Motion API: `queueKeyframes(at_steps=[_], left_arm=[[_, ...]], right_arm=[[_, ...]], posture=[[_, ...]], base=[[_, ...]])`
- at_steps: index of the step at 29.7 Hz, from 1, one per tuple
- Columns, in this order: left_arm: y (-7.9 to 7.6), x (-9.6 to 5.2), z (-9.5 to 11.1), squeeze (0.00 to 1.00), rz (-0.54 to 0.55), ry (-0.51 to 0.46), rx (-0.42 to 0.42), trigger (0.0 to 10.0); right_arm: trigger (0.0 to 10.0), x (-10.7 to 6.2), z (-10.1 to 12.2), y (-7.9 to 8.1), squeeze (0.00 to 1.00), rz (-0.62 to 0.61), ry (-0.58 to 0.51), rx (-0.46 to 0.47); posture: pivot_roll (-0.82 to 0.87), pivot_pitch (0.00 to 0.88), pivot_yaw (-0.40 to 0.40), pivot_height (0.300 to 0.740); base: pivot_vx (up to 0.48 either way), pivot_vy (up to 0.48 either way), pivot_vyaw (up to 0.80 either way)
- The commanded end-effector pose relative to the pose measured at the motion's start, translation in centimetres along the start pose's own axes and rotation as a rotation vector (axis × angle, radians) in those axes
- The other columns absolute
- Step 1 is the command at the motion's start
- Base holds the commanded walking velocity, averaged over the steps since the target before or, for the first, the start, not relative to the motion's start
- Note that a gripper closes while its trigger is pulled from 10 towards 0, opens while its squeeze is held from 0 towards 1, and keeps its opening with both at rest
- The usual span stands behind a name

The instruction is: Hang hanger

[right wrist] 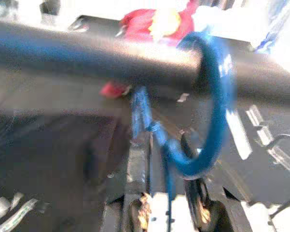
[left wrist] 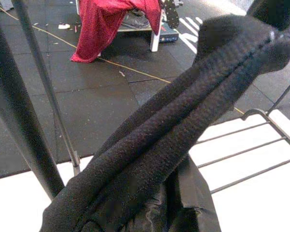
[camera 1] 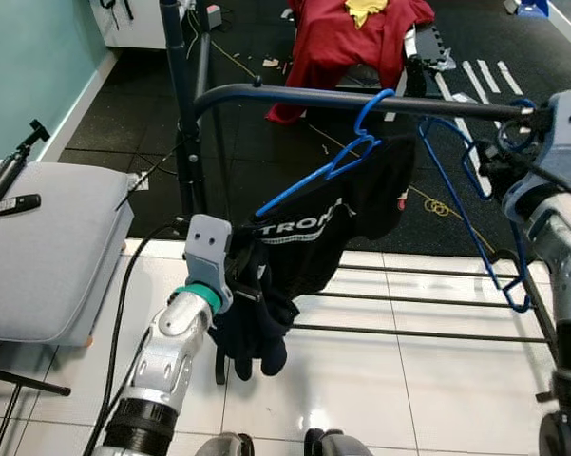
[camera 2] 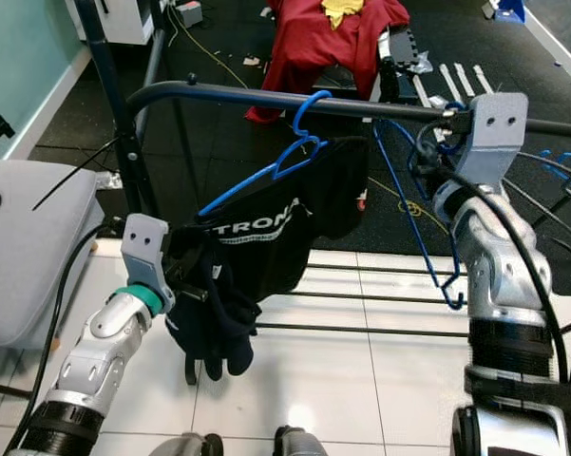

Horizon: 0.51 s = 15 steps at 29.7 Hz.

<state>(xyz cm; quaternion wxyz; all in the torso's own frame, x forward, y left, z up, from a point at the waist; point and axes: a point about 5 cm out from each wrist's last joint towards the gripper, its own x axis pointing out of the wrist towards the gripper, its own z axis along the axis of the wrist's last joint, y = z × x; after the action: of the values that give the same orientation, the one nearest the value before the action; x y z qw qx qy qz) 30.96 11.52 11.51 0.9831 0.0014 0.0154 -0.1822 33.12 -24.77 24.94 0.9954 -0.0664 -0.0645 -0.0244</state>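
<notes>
A blue hanger (camera 1: 347,157) carrying a black garment (camera 1: 333,233) with white lettering hangs by its hook over the dark rail (camera 1: 295,98) of a clothes rack. The garment droops down toward the robot's left. The left hand (camera 1: 242,290) is buried in the lower folds of that black cloth and grasps a bunch of it; in the left wrist view thick dark fabric (left wrist: 183,130) runs straight out from the hand. A second blue hanger (camera 1: 475,209), bare, hangs from the same rail further to the robot's right, slanting down in front of the thin horizontal bars (camera 1: 428,304) of the rack's base. The right hand (camera 2: 437,157) is up at the rail beside that bare hanger's hook; in the right wrist view, blurred, a blue hook (right wrist: 210,111) curls over the rail just ahead of the fingers, and I cannot tell whether they are clenched. Behind the rack, red clothing (camera 1: 347,43) lies draped over a low stand on the dark floor mats. A grey cushioned seat (camera 1: 47,247) stands at the robot's left, on white tiles
</notes>
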Motion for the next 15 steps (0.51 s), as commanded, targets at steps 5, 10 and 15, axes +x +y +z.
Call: queueKeyframes(at_steps=[5, 10, 15], left_arm=[[0.6, -0.5, 1.3, 0.0, 0.018, -0.07, 0.0, 10.0], [1.5, -0.9, 1.1, 0.0, 0.082, -0.059, -0.05, 10.0], [2.0, -1.0, 0.9, 0.0, 0.113, -0.046, -0.075, 10.0]], right_arm=[[10.0, -3.0, -0.6, 2.0, 0.0, -0.1, -0.102, -0.05], [10.0, -5.2, -1.4, 3.1, 0.0, -0.215, -0.103, -0.081], [10.0, -5.7, -0.7, 3.8, 0.0, -0.233, -0.2, -0.151]], posture=[[-0.06, 0.067, 0.011, 0.74], [-0.06, 0.068, 0.011, 0.74], [-0.06, 0.068, 0.018, 0.74]], base=[[0.0, 0.0, 0.0], [0.0, 0.0, 0.0], [0.0, 0.0, 0.0]])
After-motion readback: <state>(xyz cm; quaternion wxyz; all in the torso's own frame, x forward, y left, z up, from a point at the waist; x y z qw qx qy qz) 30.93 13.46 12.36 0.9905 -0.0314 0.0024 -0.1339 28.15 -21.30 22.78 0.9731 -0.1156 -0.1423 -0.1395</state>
